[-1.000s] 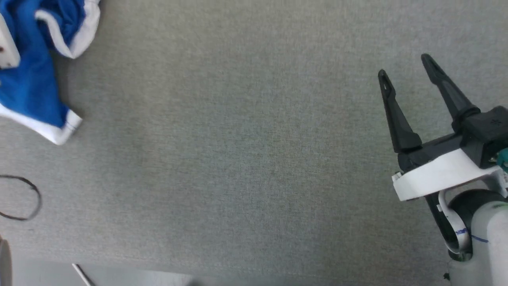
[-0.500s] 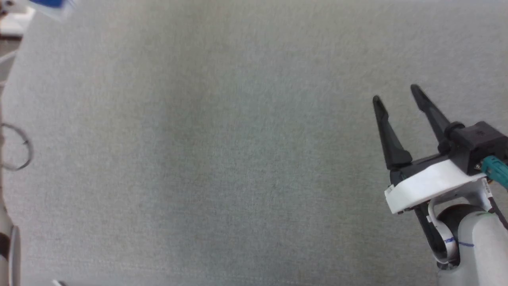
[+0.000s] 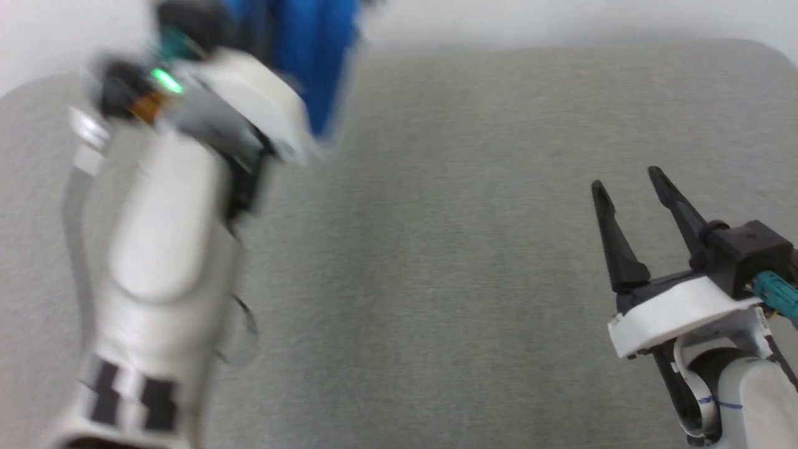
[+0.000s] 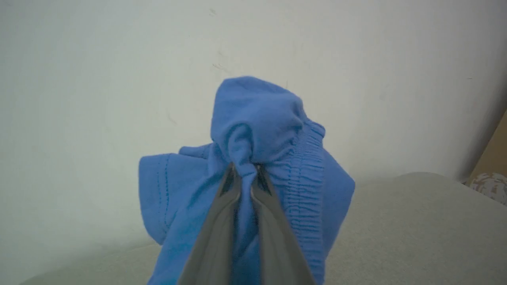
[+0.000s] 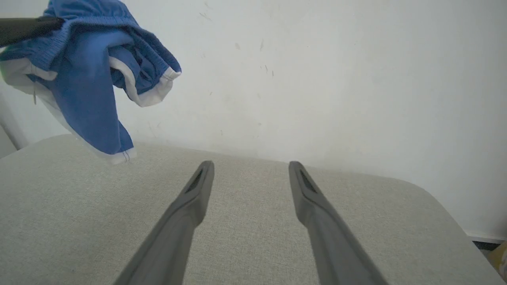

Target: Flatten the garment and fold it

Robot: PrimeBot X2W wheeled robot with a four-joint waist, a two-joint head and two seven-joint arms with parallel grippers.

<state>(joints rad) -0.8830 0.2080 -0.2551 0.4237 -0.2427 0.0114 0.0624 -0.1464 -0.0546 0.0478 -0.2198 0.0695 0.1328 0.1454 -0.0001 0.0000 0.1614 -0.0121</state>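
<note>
The garment, royal-blue shorts with white trim and a gathered elastic waist, hangs bunched in the air. My left gripper is shut on a fold of it near the waist. In the right wrist view the garment dangles at the upper left above the grey surface, held from a dark finger. The head view shows the garment blurred at the top, behind my pale left arm. My right gripper stands open and holds nothing at the lower right, its fingers spread over the surface.
The grey fabric-covered table stretches between both arms. Its rounded far edge meets a white wall. A tan object shows past the table's right end.
The head camera has swung, so the whole picture shifted. The garment, lying at the surface's upper left a second ago, now hangs from my raised left gripper. The right gripper stays open.
</note>
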